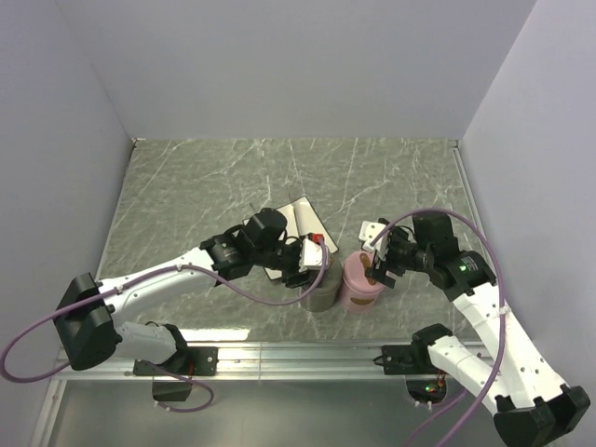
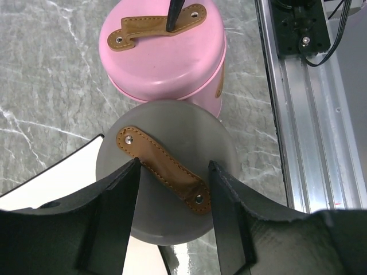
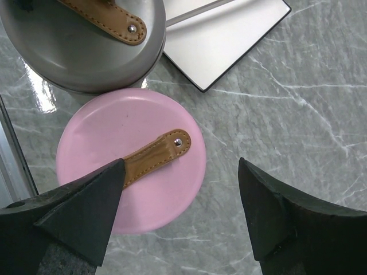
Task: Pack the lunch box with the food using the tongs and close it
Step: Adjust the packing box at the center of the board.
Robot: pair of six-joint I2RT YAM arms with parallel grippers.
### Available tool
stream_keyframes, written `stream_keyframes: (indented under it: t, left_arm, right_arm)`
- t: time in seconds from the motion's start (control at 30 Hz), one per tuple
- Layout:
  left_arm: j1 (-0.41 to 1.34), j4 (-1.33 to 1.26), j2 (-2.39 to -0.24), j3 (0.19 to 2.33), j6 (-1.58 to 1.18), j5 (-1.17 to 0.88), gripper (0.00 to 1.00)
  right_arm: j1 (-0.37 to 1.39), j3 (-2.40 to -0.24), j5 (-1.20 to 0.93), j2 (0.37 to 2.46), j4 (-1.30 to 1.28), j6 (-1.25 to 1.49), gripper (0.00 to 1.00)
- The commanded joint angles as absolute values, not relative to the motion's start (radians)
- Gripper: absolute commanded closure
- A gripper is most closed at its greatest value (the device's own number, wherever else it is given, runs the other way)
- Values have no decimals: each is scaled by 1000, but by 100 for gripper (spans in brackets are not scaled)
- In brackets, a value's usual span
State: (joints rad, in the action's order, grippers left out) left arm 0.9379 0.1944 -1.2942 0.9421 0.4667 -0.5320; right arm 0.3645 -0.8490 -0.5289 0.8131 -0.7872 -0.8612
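Two round lidded lunch boxes stand side by side near the front edge, one grey [image 1: 319,293] and one pink [image 1: 357,284]. Each lid carries a brown leather strap. My left gripper [image 2: 175,163] hovers open over the grey lid [image 2: 189,129], one finger on each side of its strap [image 2: 163,169]. Over the pink lid [image 3: 114,132] my right gripper [image 3: 180,162] is spread wide, its left finger above the strap [image 3: 155,156] and its right finger over bare table. A small white-and-red part shows on the left gripper [image 1: 303,265]. The tongs are out of view.
A flat white tray [image 1: 300,219] lies just behind the grey box, also seen as the white tray [image 3: 223,34] in the right wrist view. The aluminium rail [image 2: 298,114] runs along the table's near edge, close to both boxes. White walls enclose the marble table.
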Motion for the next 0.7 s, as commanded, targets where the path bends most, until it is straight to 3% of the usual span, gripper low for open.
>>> stream_keyframes:
  t: [0.0, 0.4, 0.5, 0.6, 0.63, 0.67]
  left_arm:
    - [943, 268, -1331, 977, 479, -511, 43]
    - [876, 282, -1164, 1086, 305, -563, 34]
    - [809, 276, -1137, 1118, 218, -534, 26]
    - [696, 279, -1134, 1172, 97, -517, 12]
    - [658, 276, -1132, 1183, 24, -517, 1]
    - [620, 275, -1132, 1210, -29, -517, 1]
  right_arm:
    - [376, -847, -515, 819, -824, -858, 14]
    - [376, -1052, -569, 770, -765, -672, 9]
    - [373, -1104, -540, 784, -738, -599, 7]
    - [357, -1153, -477, 819, -710, -505, 5]
    - [350, -1169, -456, 828, -695, -473, 2]
    - [324, -1176, -398, 850, -686, -436, 1]
